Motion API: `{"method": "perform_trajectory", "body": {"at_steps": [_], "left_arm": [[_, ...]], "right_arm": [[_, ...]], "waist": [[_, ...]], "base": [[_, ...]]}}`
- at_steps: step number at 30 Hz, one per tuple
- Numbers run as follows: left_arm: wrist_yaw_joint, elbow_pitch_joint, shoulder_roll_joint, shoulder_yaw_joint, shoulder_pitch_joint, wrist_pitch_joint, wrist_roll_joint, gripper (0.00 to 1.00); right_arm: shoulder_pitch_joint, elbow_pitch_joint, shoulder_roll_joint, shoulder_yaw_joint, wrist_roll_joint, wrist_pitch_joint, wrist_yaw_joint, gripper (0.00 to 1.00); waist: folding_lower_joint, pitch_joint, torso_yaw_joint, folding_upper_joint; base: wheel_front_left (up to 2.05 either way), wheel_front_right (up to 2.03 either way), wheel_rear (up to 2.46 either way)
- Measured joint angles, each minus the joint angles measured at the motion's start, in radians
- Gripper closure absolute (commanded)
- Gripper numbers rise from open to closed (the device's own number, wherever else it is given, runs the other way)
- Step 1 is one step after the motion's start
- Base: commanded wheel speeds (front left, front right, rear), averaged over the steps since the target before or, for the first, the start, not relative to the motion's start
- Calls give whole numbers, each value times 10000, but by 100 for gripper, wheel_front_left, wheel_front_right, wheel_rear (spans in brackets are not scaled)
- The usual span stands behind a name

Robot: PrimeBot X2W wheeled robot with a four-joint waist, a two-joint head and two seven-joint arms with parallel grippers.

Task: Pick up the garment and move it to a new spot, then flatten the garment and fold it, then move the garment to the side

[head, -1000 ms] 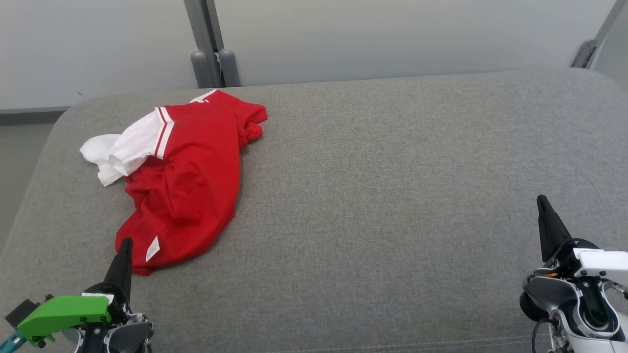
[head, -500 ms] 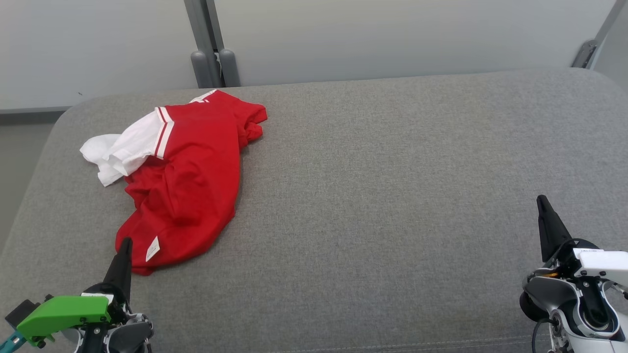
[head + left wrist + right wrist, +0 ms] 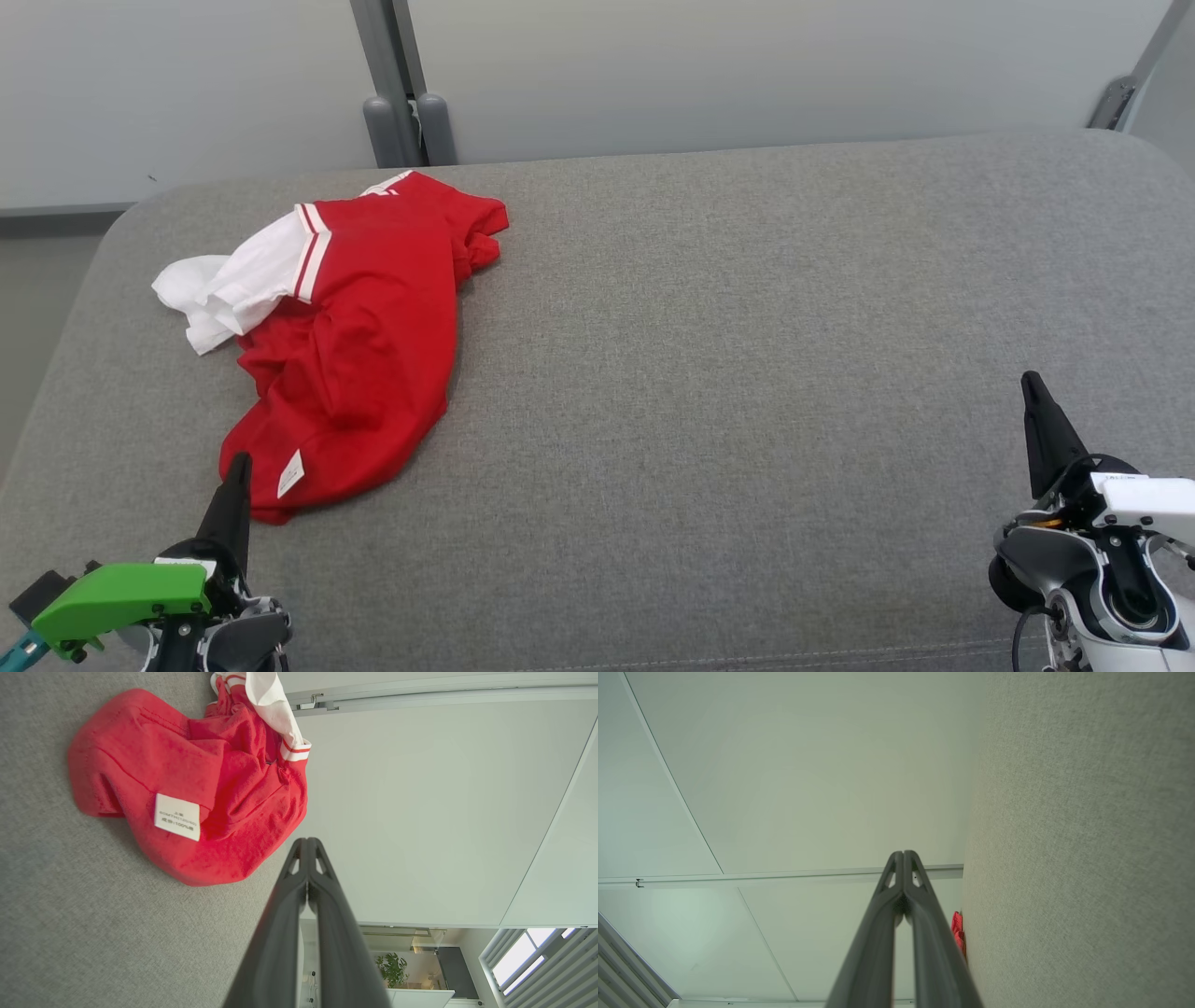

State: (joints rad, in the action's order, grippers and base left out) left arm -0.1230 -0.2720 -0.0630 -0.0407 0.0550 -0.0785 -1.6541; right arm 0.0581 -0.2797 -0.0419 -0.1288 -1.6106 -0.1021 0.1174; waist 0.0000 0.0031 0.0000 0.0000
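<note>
Holds left tool closed tight, tapering to one tip, pointing forward. Holds right tool well apart to its right, likewise closed, both gripping nothing.

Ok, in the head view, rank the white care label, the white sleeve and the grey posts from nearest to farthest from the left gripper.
1. White care label: just right of the left gripper.
2. White sleeve: farther back, on the left.
3. Grey posts: beyond the cushion's far edge.
</note>
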Motion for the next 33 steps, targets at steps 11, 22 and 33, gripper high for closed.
{"method": "perform_trajectory", "body": {"at_steps": [11,22,33], "left_arm": [[0,0,13,-8,0,0,0,100],[0,0,33,-15,0,-2,0,100],[0,0,40,-21,0,-12,36,100]], "right_arm": [[0,2,0,0,0,0,0,100],[0,2,2,-2,0,0,0,100],[0,2,2,-4,0,0,0,100]], "waist": [[0,0,0,0],[0,0,0,0],[0,0,0,0]], "base": [[0,0,0],[0,0,0],[0,0,0]]}}
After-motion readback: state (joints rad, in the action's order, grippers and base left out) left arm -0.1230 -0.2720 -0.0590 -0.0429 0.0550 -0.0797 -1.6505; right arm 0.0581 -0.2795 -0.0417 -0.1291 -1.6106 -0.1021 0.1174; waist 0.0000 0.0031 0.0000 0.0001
